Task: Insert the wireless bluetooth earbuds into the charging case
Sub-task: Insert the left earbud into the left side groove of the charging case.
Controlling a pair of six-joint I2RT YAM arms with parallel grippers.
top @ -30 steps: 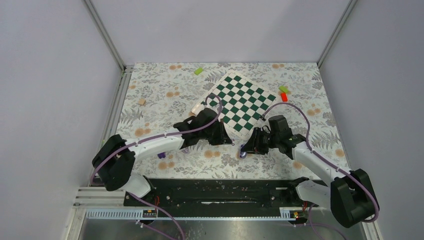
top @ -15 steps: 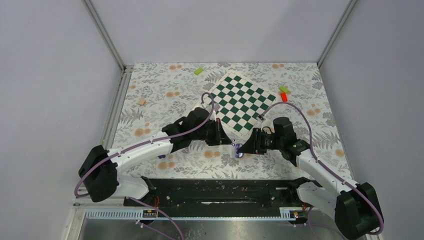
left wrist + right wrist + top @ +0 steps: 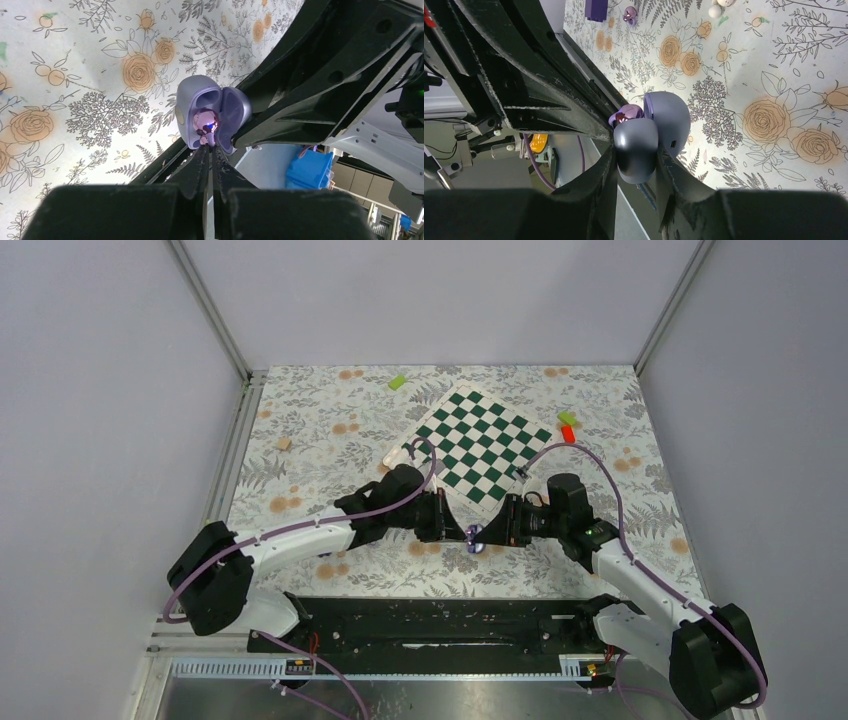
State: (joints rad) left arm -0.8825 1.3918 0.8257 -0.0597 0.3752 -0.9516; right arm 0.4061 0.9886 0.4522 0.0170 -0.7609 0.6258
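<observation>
The charging case (image 3: 212, 112) is a lavender clamshell, standing open above the flowered cloth. My right gripper (image 3: 636, 155) is shut on one half (image 3: 636, 147) of it; the other half (image 3: 670, 120) sticks out past the fingers. A shiny purple earbud (image 3: 205, 123) sits in the case's opening, and my left gripper (image 3: 209, 146) is shut on its stem. From above, the left gripper (image 3: 460, 532) and the right gripper (image 3: 492, 534) meet tip to tip at the case (image 3: 476, 536), just near of the chessboard. A second shiny purple bud (image 3: 630, 15) lies on the cloth further off.
The green-and-white chessboard (image 3: 482, 445) lies behind the grippers. A purple block (image 3: 596, 9) and small white round pieces (image 3: 715, 11) lie near the loose bud. A green block (image 3: 397, 382), a green-and-red pair (image 3: 567, 426) and a tan block (image 3: 284, 443) sit toward the table's edges.
My left gripper has moved slightly toward the table's near edge, and its tips are at the case. The right gripper has brought the case slightly left to meet it.
</observation>
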